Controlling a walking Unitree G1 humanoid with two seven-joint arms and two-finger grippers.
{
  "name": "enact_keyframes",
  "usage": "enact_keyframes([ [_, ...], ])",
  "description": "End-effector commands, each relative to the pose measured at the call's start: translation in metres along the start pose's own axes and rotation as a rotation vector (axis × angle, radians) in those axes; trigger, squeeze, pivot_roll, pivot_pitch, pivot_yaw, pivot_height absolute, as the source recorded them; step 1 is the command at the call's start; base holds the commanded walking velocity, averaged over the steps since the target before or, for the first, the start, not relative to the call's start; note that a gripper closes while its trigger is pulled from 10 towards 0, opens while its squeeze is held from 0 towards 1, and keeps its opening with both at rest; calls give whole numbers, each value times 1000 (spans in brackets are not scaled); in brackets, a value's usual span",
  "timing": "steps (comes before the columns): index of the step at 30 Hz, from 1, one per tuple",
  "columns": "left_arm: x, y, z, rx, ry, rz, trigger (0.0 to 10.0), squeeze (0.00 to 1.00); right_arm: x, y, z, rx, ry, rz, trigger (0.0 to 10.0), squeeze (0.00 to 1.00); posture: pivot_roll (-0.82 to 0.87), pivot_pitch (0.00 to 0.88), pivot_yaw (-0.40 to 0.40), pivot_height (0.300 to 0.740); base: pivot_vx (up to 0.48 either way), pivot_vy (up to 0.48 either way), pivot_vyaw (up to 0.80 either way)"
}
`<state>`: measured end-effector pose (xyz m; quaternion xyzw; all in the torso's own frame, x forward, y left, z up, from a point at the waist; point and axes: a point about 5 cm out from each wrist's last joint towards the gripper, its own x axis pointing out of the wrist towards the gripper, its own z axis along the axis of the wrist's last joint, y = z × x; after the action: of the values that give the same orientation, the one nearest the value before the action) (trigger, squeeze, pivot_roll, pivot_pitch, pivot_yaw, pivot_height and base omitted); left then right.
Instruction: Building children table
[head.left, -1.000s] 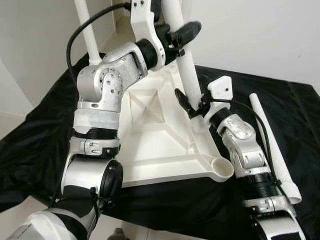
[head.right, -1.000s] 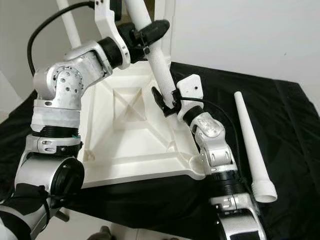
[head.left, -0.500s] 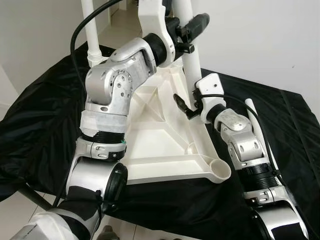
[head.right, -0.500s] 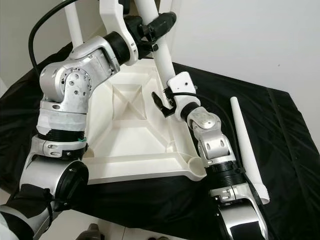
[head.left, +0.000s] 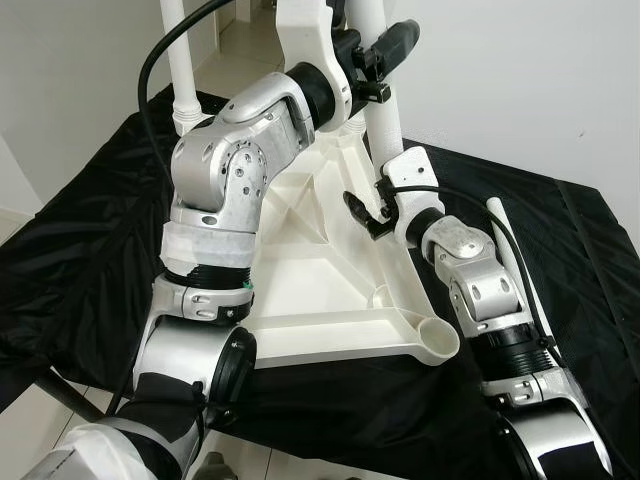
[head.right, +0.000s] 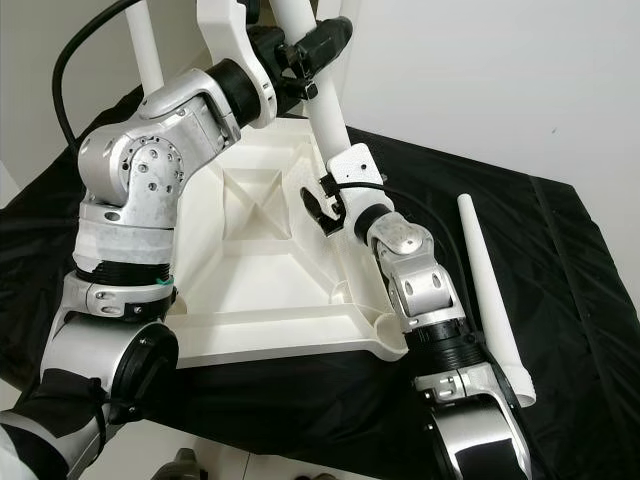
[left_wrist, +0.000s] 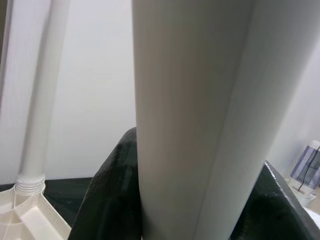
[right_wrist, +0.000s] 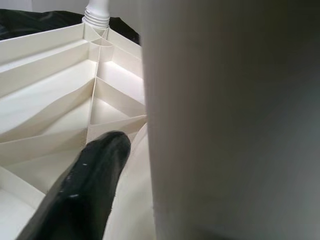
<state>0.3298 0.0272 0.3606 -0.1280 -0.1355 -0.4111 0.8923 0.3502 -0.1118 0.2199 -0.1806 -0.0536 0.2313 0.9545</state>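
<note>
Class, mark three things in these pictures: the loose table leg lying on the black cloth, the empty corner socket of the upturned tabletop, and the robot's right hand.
loose table leg (head.right: 487, 290), right eye view, mid-shaft.
empty corner socket (head.left: 438, 341), left eye view, rim.
right hand (head.left: 372, 212), left eye view, between its fingertips.
</note>
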Motion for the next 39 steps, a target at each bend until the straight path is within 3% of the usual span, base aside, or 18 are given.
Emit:
enact_keyframes([
  [1,5,-21,2,0,-16,-99,10000,0,2,-1,2,5,10,-6,5216,0,188,9,-131,740,0,0,0],
  [5,5,-23,2,3,-16,-100,10000,0,2,-1,2,8,14,-15,4627,0,185,8,-125,740,0,0,0],
  [6,5,-23,3,9,-15,-103,10000,0,1,-2,1,18,20,-22,3490,0,184,9,-123,740,0,0,0],
  [7,5,-24,3,13,-15,-106,10000,0,1,-3,2,23,23,-30,0,0,182,11,-121,740,0,0,0],
  [18,4,-27,4,29,-4,-108,10000,0,-2,-6,-3,52,57,-72,0,0,175,41,-114,740,0,0,0],
  [19,4,-27,4,32,-1,-106,10000,0,-2,-6,-4,52,60,-77,1608,0,175,41,-114,740,0,0,0],
  [20,3,-27,3,43,0,-104,10000,0,-3,-6,-4,56,59,-87,5529,0,174,45,-112,740,0,0,0],
  [22,3,-27,3,52,0,-103,10000,0,-3,-6,-4,58,58,-94,5529,0,174,45,-112,740,0,0,0],
  [23,2,-27,2,59,6,-102,10000,0,-3,-6,-4,68,55,-106,10000,0,172,52,-109,740,0,0,0],
  [29,0,-26,-2,57,12,-96,10000,0,-3,-5,-4,88,58,-123,10000,0,172,52,-107,740,0,0,0],
  [31,-1,-26,-1,23,-9,-104,10000,1000,-3,-5,-4,92,60,-131,10000,0,174,56,-105,740,0,0,0],
  [38,-4,-22,4,-24,-30,-99,10000,1000,-1,-7,-4,126,54,-168,10000,0,186,48,-99,740,0,0,0],
  [39,-5,-21,6,-42,-38,-96,10000,910,-1,-7,-4,136,54,-173,10000,0,186,48,-99,740,0,0,0],
])
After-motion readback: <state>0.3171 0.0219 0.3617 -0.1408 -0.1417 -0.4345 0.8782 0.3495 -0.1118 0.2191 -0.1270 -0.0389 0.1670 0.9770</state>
